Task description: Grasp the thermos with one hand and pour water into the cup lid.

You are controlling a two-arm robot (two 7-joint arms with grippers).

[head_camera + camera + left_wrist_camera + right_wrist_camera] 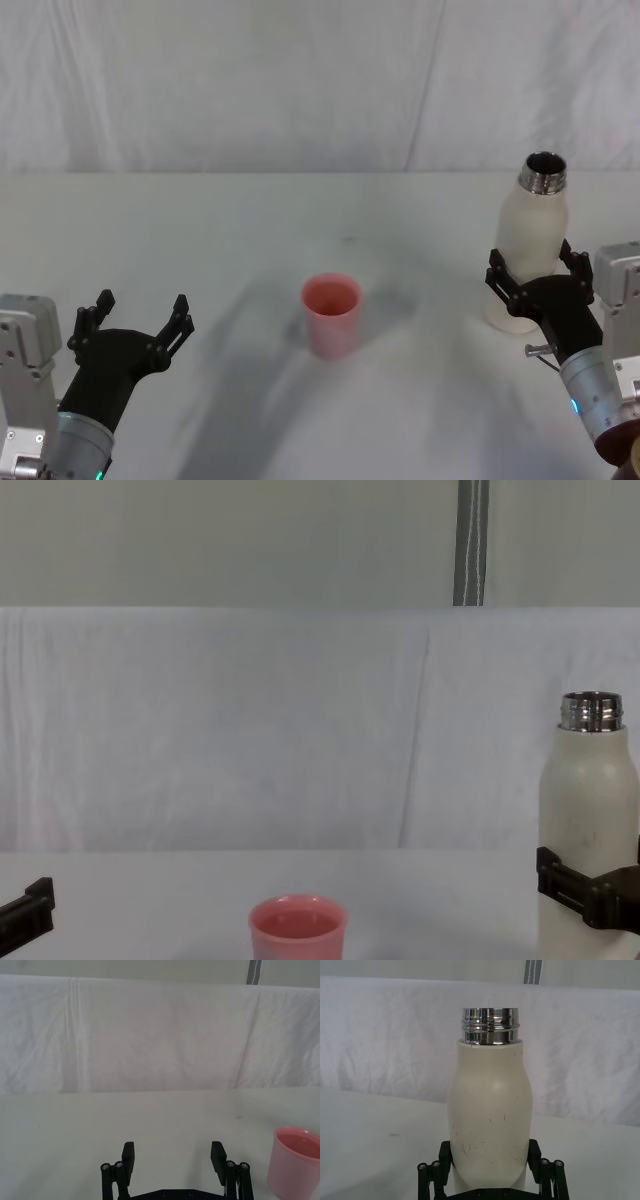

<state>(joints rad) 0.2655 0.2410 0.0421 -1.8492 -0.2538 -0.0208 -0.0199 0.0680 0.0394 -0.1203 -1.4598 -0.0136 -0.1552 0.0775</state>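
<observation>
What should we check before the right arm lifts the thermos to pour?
1. Thermos upright on the table: ok.
2. Steel neck uncapped: ok.
3. Right gripper jaws on both sides of the thermos's lower body: ok.
4. Jaws closed firmly on it: cannot tell.
5. Cup lid upright, mouth up, standing apart to the thermos's left: ok.
6. Left gripper open, at the table's left, away from the cup lid: ok.

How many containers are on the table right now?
2. The thermos stands upright at the table's right, lid off, with the right gripper around its lower body. The cup lid stands near the middle, apart from both grippers. The left gripper hovers open at left.
</observation>
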